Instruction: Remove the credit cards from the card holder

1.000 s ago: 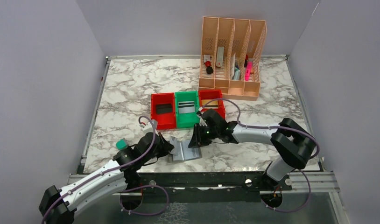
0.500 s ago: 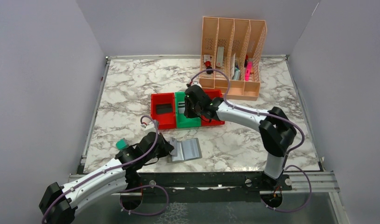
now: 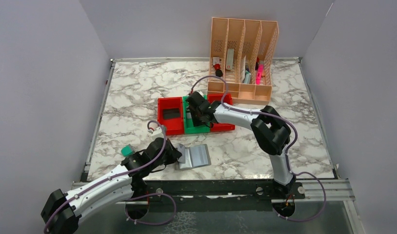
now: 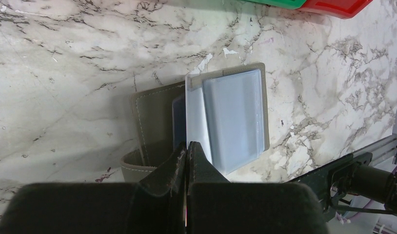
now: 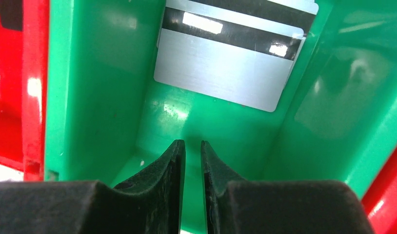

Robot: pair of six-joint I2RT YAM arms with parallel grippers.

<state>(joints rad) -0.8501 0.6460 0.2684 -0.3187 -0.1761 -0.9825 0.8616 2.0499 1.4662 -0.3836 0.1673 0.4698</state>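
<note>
The grey card holder [image 3: 197, 156] lies open near the front edge, its light blue-grey pockets [image 4: 235, 114] facing up. My left gripper [image 3: 177, 157] [image 4: 187, 145] is shut on the near edge of one of its inner panels. My right gripper [image 3: 194, 117] [image 5: 192, 142] hangs inside the green bin [image 5: 89, 97], its jaws a narrow gap apart with nothing between them. A silver-grey credit card [image 5: 221, 68] with a black stripe lies on that bin's floor beyond the fingertips. A black credit card [image 3: 171, 113] lies in the left red bin [image 3: 170, 127].
A second red bin [image 3: 225, 126] adjoins the green bin [image 3: 196, 130] on the right. The tall peach slotted organiser [image 3: 243, 58] stands at the back. A small teal block [image 3: 127, 150] sits beside the left arm. Grey walls enclose the table.
The right arm swung from beside the card holder up and back to the green bin, and its jaws narrowed slightly. The left gripper and the holder stayed put.
</note>
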